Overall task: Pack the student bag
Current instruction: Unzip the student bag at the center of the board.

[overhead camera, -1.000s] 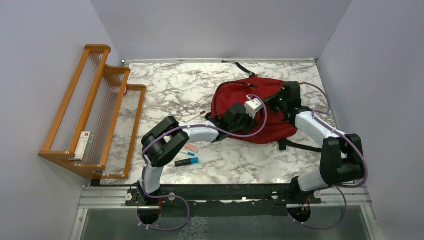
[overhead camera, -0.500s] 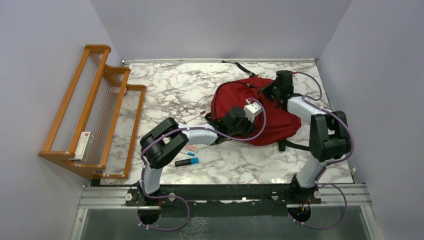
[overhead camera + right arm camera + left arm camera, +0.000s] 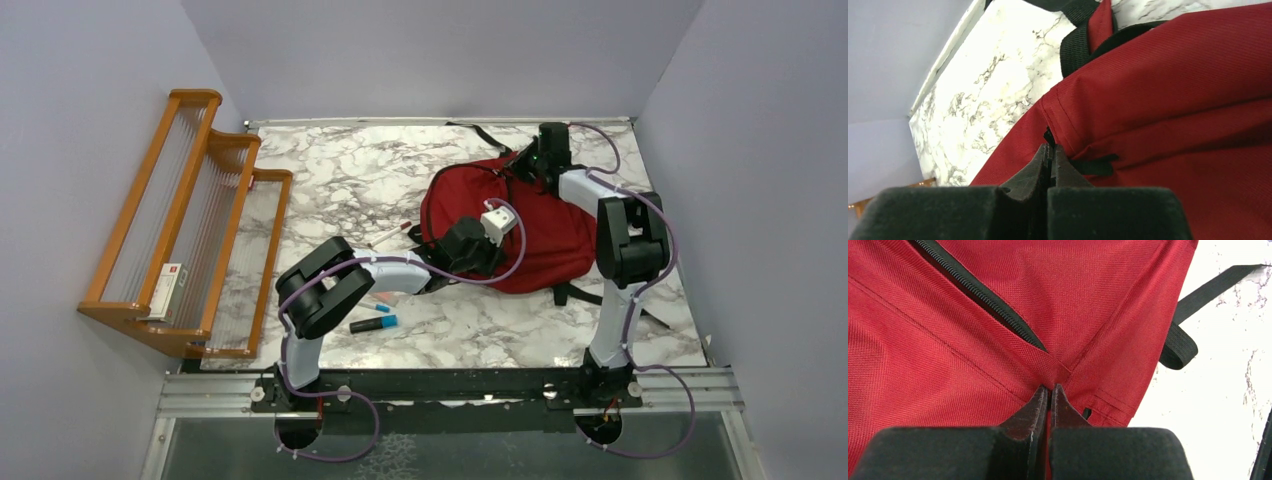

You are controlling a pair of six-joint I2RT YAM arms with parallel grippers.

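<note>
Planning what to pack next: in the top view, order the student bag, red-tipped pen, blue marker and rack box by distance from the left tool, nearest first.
1. student bag: pinched in the left tool.
2. red-tipped pen: just left of it.
3. blue marker: toward the near edge.
4. box: on the rack, far left.
</note>
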